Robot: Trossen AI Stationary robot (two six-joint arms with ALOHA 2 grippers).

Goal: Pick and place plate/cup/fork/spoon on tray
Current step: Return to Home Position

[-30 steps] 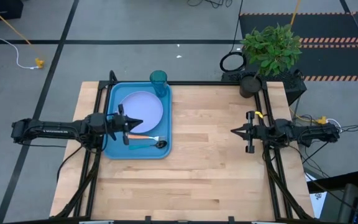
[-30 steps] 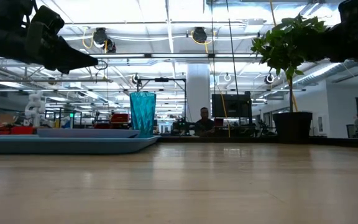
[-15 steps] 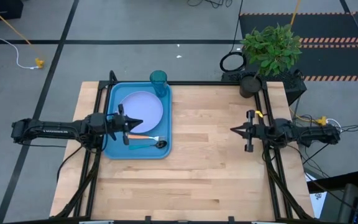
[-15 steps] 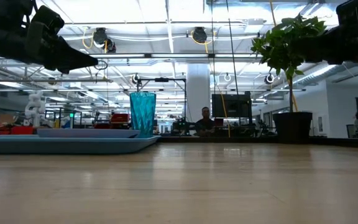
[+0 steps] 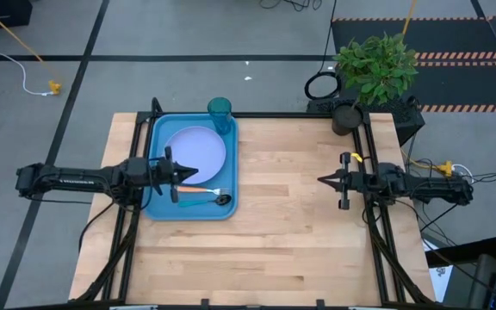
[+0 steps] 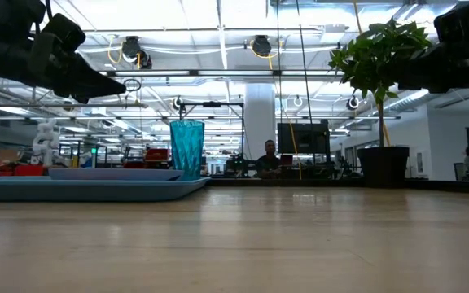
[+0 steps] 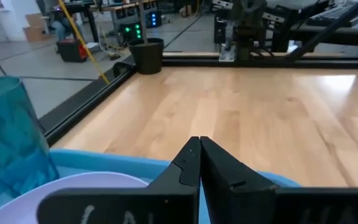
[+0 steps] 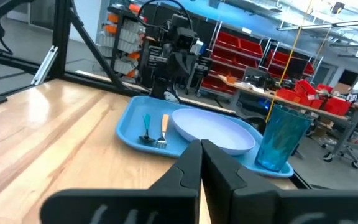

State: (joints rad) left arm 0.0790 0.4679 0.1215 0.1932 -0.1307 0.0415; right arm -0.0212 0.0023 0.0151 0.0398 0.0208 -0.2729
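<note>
The blue tray lies at the table's far left. On it lie the lavender plate, the orange-handled fork and the blue-handled spoon, side by side near the tray's front. The teal cup stands upright at the tray's far right corner. My left gripper is shut and empty, held above the tray over the plate's near edge. My right gripper is shut and empty above the table's right part, its fingers pointing toward the tray.
A potted green plant in a dark pot stands at the table's far right corner. Bare wooden table top stretches between the tray and my right gripper. A person sits in the room beyond the table.
My right arm has sunk a little. My left gripper has tipped slightly in the low view. The tableware on the tray has stayed where it was.
</note>
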